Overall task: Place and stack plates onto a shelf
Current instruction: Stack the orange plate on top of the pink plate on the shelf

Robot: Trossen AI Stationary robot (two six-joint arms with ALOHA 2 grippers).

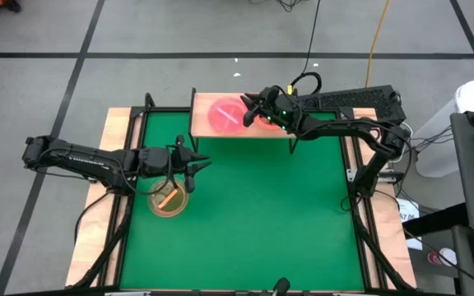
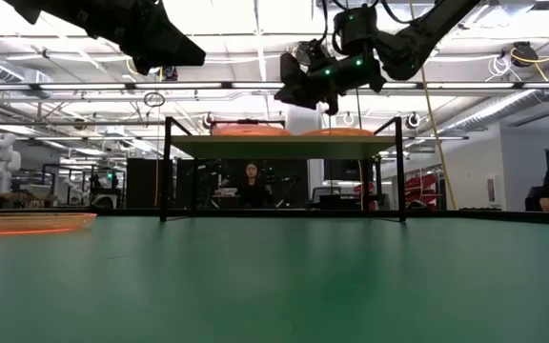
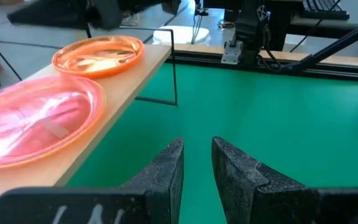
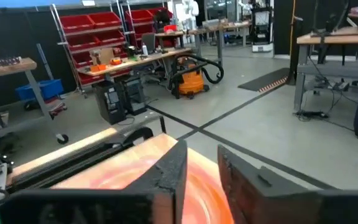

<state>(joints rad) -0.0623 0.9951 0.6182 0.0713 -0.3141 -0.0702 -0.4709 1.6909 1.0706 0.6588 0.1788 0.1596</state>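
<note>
Looking down from the high view, the shelf (image 1: 241, 122) carried a pink plate (image 1: 226, 114) and an orange plate (image 1: 267, 122) under the right end effector (image 1: 250, 109); an amber plate (image 1: 168, 200) waited on the counter (image 1: 262, 205) below the left end effector (image 1: 194, 164). The task looked well along. Left wrist view: fingers (image 3: 166, 171) slightly parted, empty. Right wrist view: jaws slightly parted above the orange plate, touching or not I couldn't tell.

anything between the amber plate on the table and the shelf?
Only the left gripper, hovering near the amber plate; otherwise bare green table up to the shelf. High view shows it.
</note>
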